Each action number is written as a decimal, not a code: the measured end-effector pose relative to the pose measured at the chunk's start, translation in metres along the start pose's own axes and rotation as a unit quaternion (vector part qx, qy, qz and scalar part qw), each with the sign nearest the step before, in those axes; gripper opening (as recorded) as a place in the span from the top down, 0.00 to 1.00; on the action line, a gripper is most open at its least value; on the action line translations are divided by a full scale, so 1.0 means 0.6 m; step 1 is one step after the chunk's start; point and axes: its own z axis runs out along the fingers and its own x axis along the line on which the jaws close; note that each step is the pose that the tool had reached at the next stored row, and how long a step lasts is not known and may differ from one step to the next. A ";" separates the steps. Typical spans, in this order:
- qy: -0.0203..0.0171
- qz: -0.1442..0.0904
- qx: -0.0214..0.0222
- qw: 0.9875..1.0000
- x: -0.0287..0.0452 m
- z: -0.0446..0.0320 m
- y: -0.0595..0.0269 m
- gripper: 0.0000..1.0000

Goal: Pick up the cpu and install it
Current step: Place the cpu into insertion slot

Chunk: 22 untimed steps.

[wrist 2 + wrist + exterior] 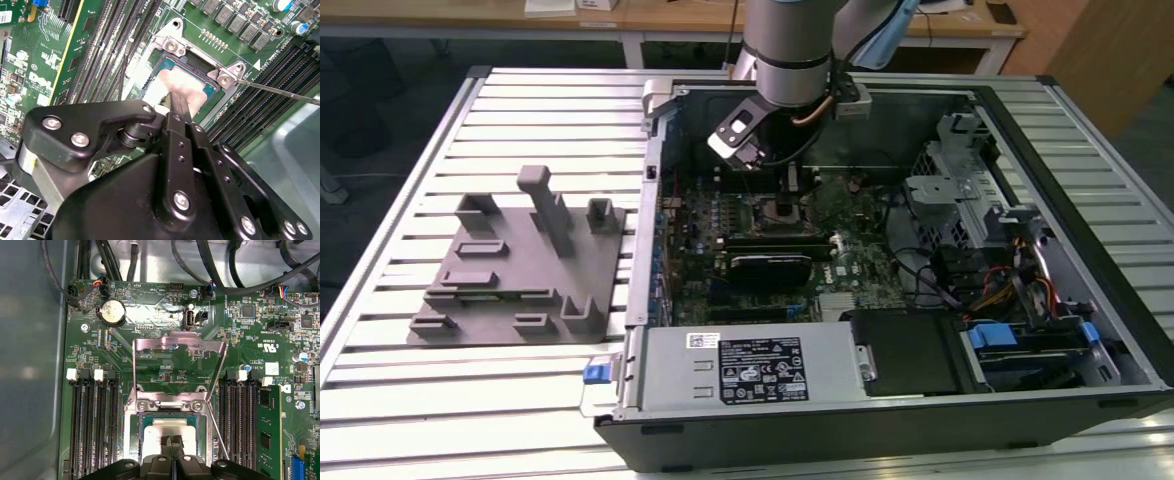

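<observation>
Silver cpu (159, 427) just beneath gripper (173, 440)

In the exterior view you find a big black label (763, 372) w/ dense print on the power supply box (670, 388), too small to read. In the first wrist view the motherboard (165, 367) carries white printed letters and nos. beside its parts, plus a white sticker (271, 367). In the second wrist view a white triangle sign (257, 64) stands near the cpu (172, 82).
</observation>
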 end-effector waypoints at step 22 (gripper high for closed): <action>0.000 0.000 0.000 1.000 -0.005 -0.066 0.004 0.89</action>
